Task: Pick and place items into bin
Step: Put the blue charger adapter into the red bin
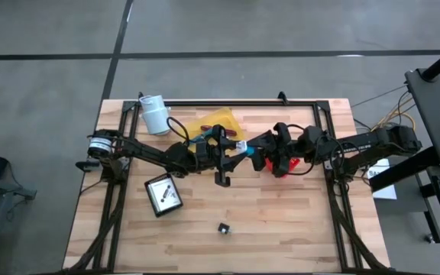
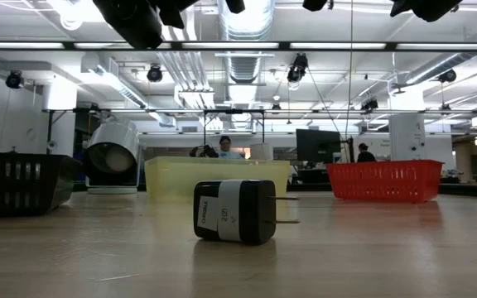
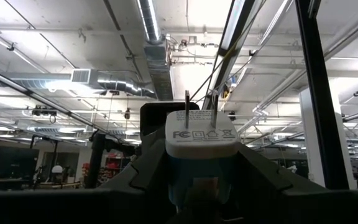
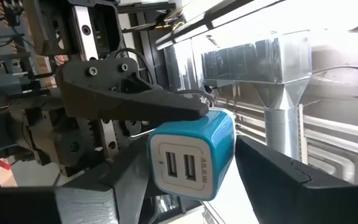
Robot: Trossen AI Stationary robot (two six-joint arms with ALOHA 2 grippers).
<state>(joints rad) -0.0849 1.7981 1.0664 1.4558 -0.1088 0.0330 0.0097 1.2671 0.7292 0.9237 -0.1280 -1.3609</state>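
A small teal-blue charger cube with a white pronged face and two USB ports hangs in the air above the table's middle, between both grippers. My left gripper is shut on it and tipped upward, so its wrist view sees the ceiling. My right gripper comes from the table's right and is open. Its two fingers stand on either side of the cube's port end. I cannot tell whether they touch it. My left gripper pinches the charger cube's blue body between its two fingers, just below the white pronged face. The prongs point away past the fingertips. One left finger lies along the cube's side. The cube is lifted clear of the table.
A yellow bin with small items sits behind the grippers. A red basket is under the right arm. A white roll stands at the far left. A black basket and a black plug lie nearer. Bare wood lies near right.
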